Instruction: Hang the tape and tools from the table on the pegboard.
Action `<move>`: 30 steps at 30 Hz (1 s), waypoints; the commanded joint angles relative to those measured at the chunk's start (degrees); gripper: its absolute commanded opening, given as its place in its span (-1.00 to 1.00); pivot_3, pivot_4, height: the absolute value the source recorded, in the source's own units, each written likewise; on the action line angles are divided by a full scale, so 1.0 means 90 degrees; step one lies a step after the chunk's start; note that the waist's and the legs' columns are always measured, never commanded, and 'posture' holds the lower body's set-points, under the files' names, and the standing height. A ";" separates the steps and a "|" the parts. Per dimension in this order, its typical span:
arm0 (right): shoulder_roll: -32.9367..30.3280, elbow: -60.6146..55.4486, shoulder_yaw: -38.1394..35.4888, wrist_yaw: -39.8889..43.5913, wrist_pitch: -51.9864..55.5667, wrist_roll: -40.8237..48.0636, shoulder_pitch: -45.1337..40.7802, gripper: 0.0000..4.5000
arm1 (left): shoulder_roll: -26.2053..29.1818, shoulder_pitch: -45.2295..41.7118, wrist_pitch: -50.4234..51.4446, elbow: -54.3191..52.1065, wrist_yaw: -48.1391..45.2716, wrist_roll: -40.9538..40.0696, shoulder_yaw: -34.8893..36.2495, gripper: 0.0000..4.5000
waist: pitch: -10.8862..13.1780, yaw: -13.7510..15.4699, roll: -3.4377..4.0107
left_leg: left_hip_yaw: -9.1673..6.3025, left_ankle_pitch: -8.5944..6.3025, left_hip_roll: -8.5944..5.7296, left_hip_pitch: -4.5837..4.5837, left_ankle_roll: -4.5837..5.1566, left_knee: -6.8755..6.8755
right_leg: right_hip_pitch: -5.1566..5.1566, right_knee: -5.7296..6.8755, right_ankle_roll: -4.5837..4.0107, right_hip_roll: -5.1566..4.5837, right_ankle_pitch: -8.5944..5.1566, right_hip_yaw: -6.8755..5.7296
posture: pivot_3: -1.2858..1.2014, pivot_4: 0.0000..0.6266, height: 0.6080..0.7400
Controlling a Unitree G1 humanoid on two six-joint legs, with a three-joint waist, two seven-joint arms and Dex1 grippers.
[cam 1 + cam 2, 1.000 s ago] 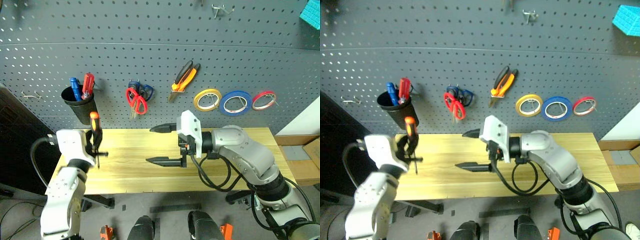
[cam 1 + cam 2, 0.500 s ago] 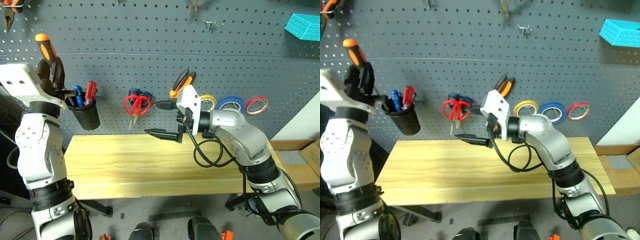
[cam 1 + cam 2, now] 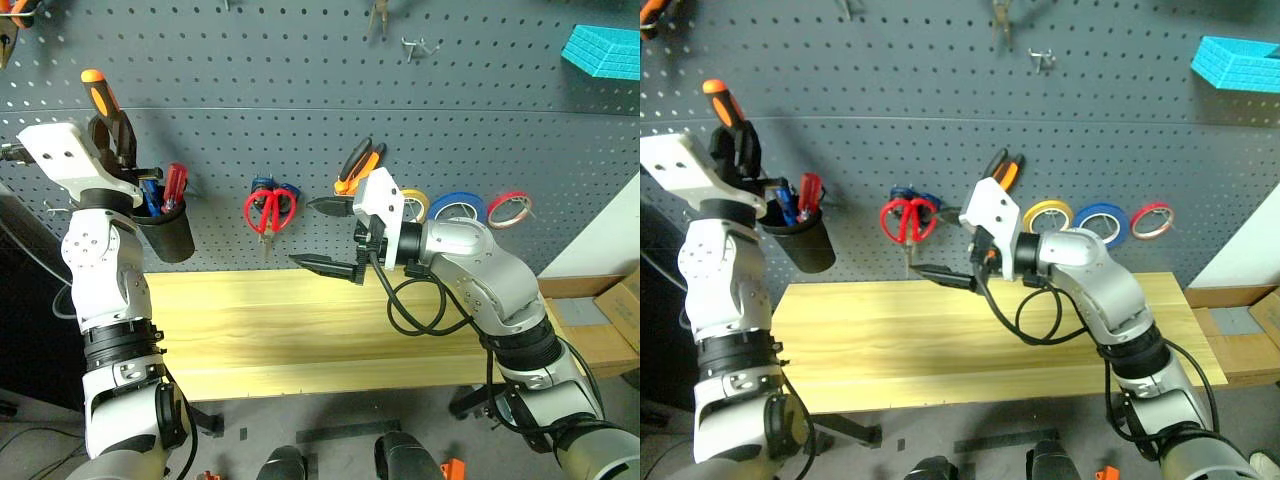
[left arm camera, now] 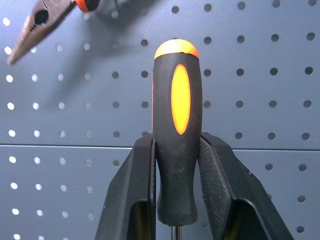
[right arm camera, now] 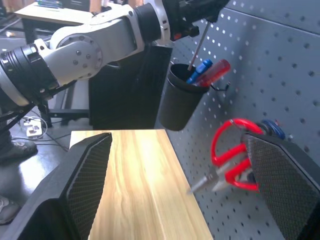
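My left gripper (image 3: pixel 113 133) is shut on the screwdriver's orange-and-black handle (image 4: pixel 177 130), held upright by the pegboard (image 3: pixel 300 90). Its thin shaft (image 5: pixel 197 47) points down, its tip at the mouth of a black cup (image 3: pixel 167 228) hung on the board. My right gripper (image 3: pixel 312 235) hovers open and empty over the table (image 3: pixel 300 335), pointing left. Red-handled scissors (image 3: pixel 268 211), orange-and-black pliers (image 3: pixel 357 166) and the dark blue tape (image 3: pixel 463 208) hang on the pegboard.
The cup also holds a blue-handled and a red-handled tool (image 3: pixel 175 186). Blue scissors (image 3: pixel 283 189) hang behind the red ones. A yellow tape (image 3: pixel 414 204) and a red tape (image 3: pixel 505 210) flank the blue one. A teal basket (image 3: pixel 600 45) sits top right; cardboard boxes (image 3: pixel 605 310) lie right.
My left gripper has carried the screwdriver up from beside the table's left end to above the black cup. The right gripper rose slightly and stays open. The camera tilted upward.
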 commanded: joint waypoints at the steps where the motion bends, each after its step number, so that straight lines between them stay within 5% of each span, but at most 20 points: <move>1: -0.0034 -0.0303 -0.0168 -0.0030 0.0048 0.0081 -0.0010 1.00 | 0.0138 0.0121 -0.0199 -0.0140 0.0057 0.0067 0.0061 -0.61 | -0.0001 -0.0026 0.0001 | 0.0000 -0.0002 0.0000 0.0001 0.0003 0.0001 | 0.0000 0.0004 0.0000 0.0000 0.0000 0.0001 | -0.03 -0.82 1.00; 4: -0.0050 -0.0343 -0.0170 -0.0028 0.0076 0.0073 0.0019 1.00 | 0.0016 0.0653 -0.0206 -0.0288 0.0141 0.0180 0.0018 -0.61 | -0.0019 -0.0124 0.0021 | 0.0004 -0.0005 -0.0001 0.0012 0.0010 0.0001 | 0.0000 0.0019 0.0000 -0.0001 0.0000 0.0008 | -0.03 -0.83 1.00; 5: -0.0056 -0.0356 -0.0171 -0.0027 0.0085 0.0072 0.0027 1.00 | -0.0037 0.0797 -0.0198 -0.0356 0.0175 0.0171 0.0008 -0.29 | -0.0019 -0.0154 0.0021 | 0.0005 -0.0007 -0.0001 0.0014 0.0012 0.0001 | -0.0001 0.0025 0.0000 -0.0001 0.0000 0.0010 | -0.03 -0.83 1.00; 15: -0.0035 -0.0372 -0.0270 -0.0158 0.0124 0.0072 0.0067 1.00 | -0.0137 0.1432 0.0863 -0.1231 0.1069 0.0550 -0.0054 0.99 | -0.0027 -0.0176 0.0016 | 0.0000 0.0019 0.0000 0.0027 0.0011 0.0015 | 0.0002 0.0074 -0.0008 0.0002 0.0003 0.0007 | -0.02 -0.85 1.00; 22: -0.0028 -0.0446 -0.0669 -0.0441 0.0152 0.0188 0.0434 1.00 | -0.0440 0.1741 0.2301 -0.3001 0.1286 0.0596 -0.0615 0.99 | -0.0049 -0.0148 0.0001 | -0.0007 0.0036 0.0000 0.0027 0.0009 0.0015 | 0.0004 0.0078 -0.0012 0.0004 0.0008 0.0005 | 0.00 -0.85 1.00; 30: 0.0376 -0.0091 -0.1196 -0.1792 -0.1269 -0.0660 0.2366 1.00 | -0.0886 0.3302 0.2724 -0.4076 0.0816 0.0360 -0.1015 0.99 | -0.0156 -0.0138 0.0020 | 0.0002 0.0035 0.0001 0.0034 0.0009 0.0001 | 0.0001 0.0079 -0.0015 0.0005 0.0007 0.0011 | 0.01 -0.89 1.00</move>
